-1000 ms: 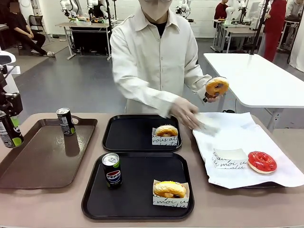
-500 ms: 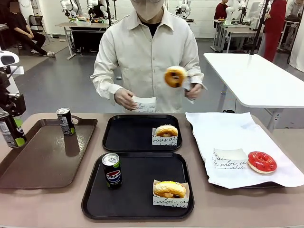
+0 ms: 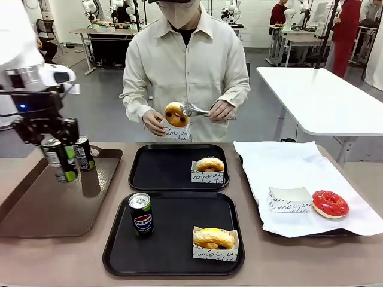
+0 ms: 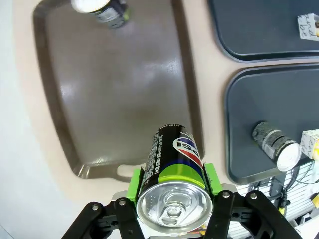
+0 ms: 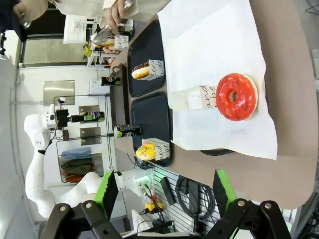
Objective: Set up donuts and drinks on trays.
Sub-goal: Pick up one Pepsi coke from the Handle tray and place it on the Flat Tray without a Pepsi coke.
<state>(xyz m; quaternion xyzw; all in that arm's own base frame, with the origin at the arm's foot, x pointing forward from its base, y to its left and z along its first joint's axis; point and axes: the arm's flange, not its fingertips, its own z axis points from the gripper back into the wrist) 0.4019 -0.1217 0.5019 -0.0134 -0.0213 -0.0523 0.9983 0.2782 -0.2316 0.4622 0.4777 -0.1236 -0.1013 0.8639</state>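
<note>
Trays: near tray (image 3: 173, 239) has Pepsi can (image 3: 141, 215), sleeved donut (image 3: 213, 238), complete; far tray (image 3: 158, 168) has lone donut (image 3: 209, 164). Left gripper (image 4: 172, 188) clamps second can (image 4: 172, 154), seemingly bound there; right gripper (image 5: 167, 194) wide, empty.

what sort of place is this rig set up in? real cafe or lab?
Looks like a lab or workshop hall staged as a snack counter, not a cafe: bare white worktable, grey open floor, equipment benches behind the person.

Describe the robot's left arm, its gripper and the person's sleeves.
The left arm is white, with a blue light and black cable near the wrist. The left gripper is black with green pads. The sleeves are long and cream.
</note>
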